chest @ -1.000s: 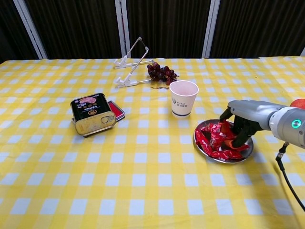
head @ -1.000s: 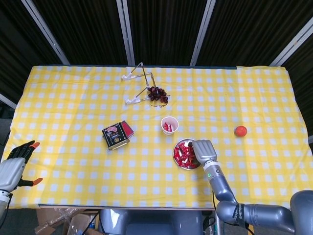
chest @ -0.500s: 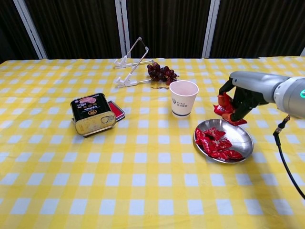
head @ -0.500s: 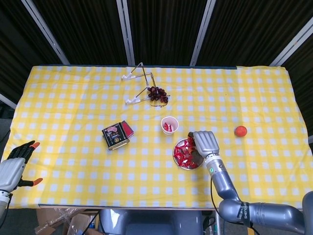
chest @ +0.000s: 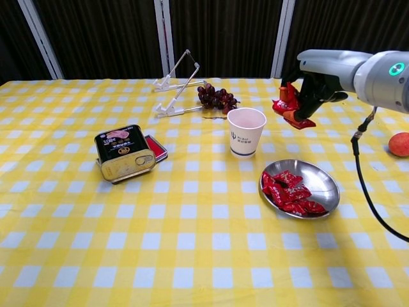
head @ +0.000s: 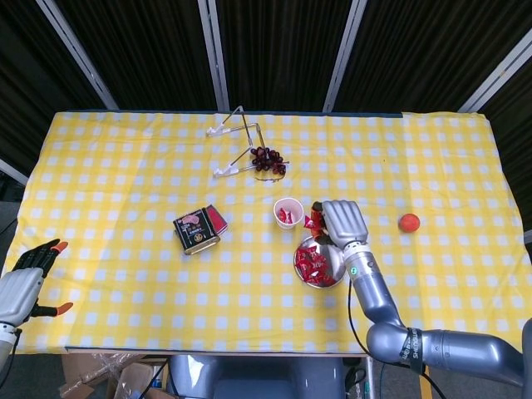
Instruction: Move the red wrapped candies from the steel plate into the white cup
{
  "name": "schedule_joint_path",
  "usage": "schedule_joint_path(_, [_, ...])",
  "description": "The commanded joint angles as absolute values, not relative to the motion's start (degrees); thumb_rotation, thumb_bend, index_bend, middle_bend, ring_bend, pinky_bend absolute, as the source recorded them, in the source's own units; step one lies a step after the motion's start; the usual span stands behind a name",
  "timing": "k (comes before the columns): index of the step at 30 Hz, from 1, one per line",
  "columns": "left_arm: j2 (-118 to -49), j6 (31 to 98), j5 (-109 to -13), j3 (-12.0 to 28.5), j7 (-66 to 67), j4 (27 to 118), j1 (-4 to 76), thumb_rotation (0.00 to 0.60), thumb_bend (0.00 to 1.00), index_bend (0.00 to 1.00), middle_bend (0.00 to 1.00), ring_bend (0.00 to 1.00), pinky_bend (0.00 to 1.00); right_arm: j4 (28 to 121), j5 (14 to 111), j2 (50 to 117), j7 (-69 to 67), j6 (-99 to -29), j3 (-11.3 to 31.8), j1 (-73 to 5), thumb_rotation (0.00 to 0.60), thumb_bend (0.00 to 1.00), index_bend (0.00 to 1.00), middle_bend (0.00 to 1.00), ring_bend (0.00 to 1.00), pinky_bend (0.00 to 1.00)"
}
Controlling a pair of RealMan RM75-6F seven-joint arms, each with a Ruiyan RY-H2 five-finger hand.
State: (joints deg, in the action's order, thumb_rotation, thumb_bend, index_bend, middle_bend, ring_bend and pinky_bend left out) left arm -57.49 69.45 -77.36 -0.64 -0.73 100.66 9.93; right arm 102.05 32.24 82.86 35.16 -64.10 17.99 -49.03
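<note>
My right hand [chest: 314, 89] [head: 341, 223] hangs in the air just right of the white cup [chest: 246, 131] [head: 288, 212], gripping a bunch of red wrapped candies [chest: 289, 106] [head: 313, 221]. Below it, the steel plate [chest: 323, 178] [head: 335, 264] holds several more red candies [chest: 291, 191] [head: 312, 264] on its left half. A bit of red shows inside the cup in the head view. My left hand [head: 23, 284] rests off the table's near left corner, fingers apart and holding nothing.
A tin can [chest: 124, 152] with a red lid beside it lies left of the cup. Dark grapes [chest: 217, 98] and a wire stand [chest: 176, 86] sit behind the cup. An orange fruit [chest: 400, 144] lies at the far right.
My right hand closed on candies in the plate, lifted them and carried them up and left toward the cup. The left hand stayed still.
</note>
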Motion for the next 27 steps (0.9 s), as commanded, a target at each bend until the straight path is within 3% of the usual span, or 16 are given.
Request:
schedule_joint_path(1, [-57.4, 69.2, -77.1, -0.6, -0.9, 100.7, 10.0, 0.600, 0.06, 0.00, 0.00, 0.00, 0.00, 99.8, 30.9, 84.3, 35.2, -62.7, 19.0, -50.8, 0.600, 0.49, 0.63, 0.77, 0.93, 0.95])
schedule_joint_path(27, [-56.3, 66.9, -75.4, -0.6, -2.2, 101.3, 10.7, 0.600, 0.06, 0.00, 0.00, 0.00, 0.00, 83.4, 27.2, 94.1, 32.8, -56.3, 19.7, -57.7, 0.600, 0.49, 0.63, 0.77, 0.93, 0.95])
